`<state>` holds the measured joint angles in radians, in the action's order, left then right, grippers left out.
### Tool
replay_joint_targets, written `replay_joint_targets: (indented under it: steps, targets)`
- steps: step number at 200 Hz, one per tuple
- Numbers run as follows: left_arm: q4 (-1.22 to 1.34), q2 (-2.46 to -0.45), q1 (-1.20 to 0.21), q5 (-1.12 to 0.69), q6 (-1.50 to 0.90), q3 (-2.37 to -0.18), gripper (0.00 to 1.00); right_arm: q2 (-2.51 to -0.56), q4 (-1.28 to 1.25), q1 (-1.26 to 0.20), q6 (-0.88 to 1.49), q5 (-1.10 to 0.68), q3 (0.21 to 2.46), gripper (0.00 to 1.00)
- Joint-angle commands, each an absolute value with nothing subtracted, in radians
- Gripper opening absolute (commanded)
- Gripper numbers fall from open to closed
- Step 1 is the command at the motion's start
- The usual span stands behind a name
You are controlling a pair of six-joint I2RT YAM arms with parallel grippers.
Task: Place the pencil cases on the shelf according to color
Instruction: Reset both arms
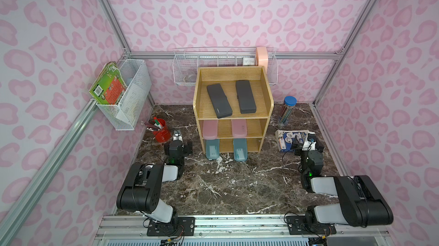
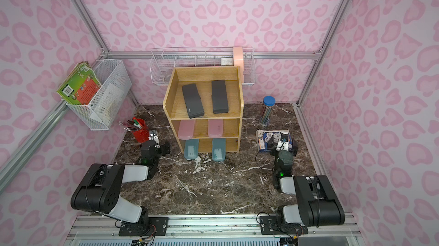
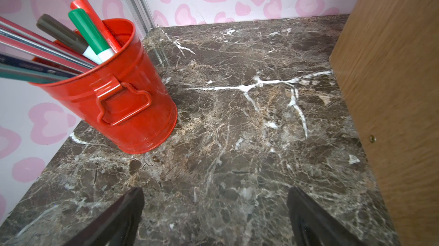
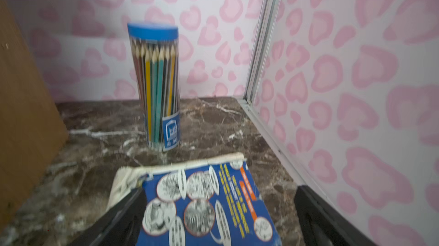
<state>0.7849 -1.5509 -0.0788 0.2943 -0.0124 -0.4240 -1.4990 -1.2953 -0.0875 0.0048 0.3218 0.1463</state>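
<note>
The oak shelf (image 1: 266, 104) stands at the back middle of the marble table in both top views. Two black pencil cases (image 1: 219, 100) (image 1: 245, 96) lie on its rimmed top tier. Two pink cases (image 1: 210, 129) (image 1: 239, 128) sit on the middle tier. Two teal cases (image 1: 212, 149) (image 1: 240, 153) lie on the bottom tier, their front ends poking out over the table. My left gripper (image 3: 217, 191) is open and empty, low over bare marble between the red cup and the shelf's side (image 3: 392, 90). My right gripper (image 4: 219, 189) is open above a blue book, holding nothing.
A red pen cup (image 1: 161, 130) stands left of the shelf, close to my left wrist. A clear pencil tube with a blue lid (image 1: 287, 111) and a blue book (image 1: 288, 140) are right of the shelf. White wire baskets (image 1: 133, 104) (image 1: 183, 71) hang on the walls.
</note>
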Motion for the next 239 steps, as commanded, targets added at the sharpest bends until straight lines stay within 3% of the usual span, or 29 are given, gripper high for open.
replay_joint_targets:
  steps: [1,8,23,37,56,98,239]
  targets:
    - [0.811,-1.552,-0.079,0.288,-0.007,-0.426,0.99,-1.568,-1.474,-0.086,0.028,0.327,0.15,1.0]
    - [0.813,-1.552,-0.08,0.288,-0.008,-0.425,0.99,-1.519,-1.292,-0.075,0.043,0.288,0.199,1.0]
    - [0.813,-1.552,-0.08,0.288,-0.007,-0.424,0.99,-1.589,-1.456,-0.051,0.034,0.247,0.179,1.0]
    - [0.812,-1.551,-0.08,0.288,-0.007,-0.426,0.99,-1.533,-1.293,-0.047,0.057,0.237,0.208,1.0]
    - [0.811,-1.55,-0.08,0.288,-0.008,-0.424,0.99,-1.579,-1.461,-0.049,0.046,0.262,0.165,1.0]
    - [0.813,-1.549,-0.08,0.288,-0.009,-0.425,0.99,-1.57,-1.427,-0.08,0.037,0.337,0.175,1.0]
    - [0.811,-1.549,-0.08,0.288,-0.008,-0.424,0.99,-1.578,-1.44,-0.077,0.037,0.33,0.175,1.0]
